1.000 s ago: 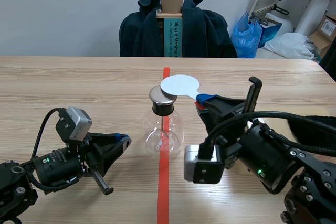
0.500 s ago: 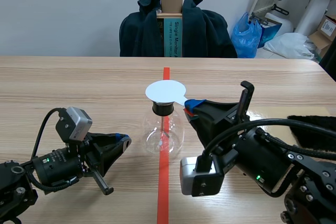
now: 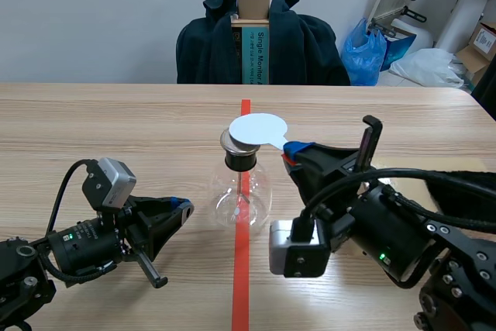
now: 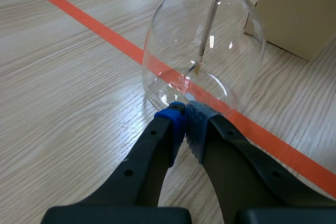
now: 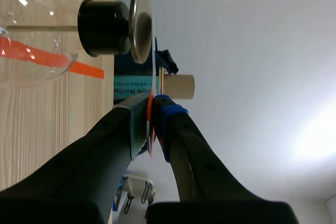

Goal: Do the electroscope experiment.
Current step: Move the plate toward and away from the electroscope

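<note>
The electroscope, a round glass flask with a black stopper and a metal plate on top, is stood on the red tape line at the middle of the table. A white disc is held flat over the plate by the right gripper, which is clamped on its handle at the flask's two o'clock; contact cannot be told. The left gripper is closed on nothing, at the flask's eight o'clock.
</note>
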{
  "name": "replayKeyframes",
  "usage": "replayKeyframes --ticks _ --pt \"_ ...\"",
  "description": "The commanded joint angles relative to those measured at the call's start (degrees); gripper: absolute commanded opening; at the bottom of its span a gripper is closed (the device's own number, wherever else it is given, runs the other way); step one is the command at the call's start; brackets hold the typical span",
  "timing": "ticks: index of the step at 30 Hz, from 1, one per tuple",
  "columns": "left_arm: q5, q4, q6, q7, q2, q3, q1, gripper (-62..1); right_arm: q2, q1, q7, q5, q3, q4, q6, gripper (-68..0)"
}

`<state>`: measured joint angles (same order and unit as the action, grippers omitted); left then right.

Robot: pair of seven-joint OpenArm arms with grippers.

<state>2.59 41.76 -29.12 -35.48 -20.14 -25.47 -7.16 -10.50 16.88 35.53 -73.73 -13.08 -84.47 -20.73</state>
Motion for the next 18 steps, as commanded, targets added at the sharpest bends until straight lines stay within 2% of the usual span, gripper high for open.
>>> replayKeyframes --ticks 1,13,18 --pt "0.8 1.0 -0.1 -1.1 0.6 0.3 -0.5 -57.7 -0.4 -0.5 -1.6 0.5 0.4 -0.8 -0.8 -66.7" --pt "1.0 1.0 -0.1 -1.2 0.6 0.4 -0.5 -57.7 -0.4 -0.5 -16.0 0.9 0.4 -0.8 -0.9 -66.7" --pt "1.0 1.0 -0.1 -1.2 0.6 0.4 -0.5 -57.7 -0.4 -0.5 -19.9 1.3 0.4 -0.8 -0.9 -66.7"
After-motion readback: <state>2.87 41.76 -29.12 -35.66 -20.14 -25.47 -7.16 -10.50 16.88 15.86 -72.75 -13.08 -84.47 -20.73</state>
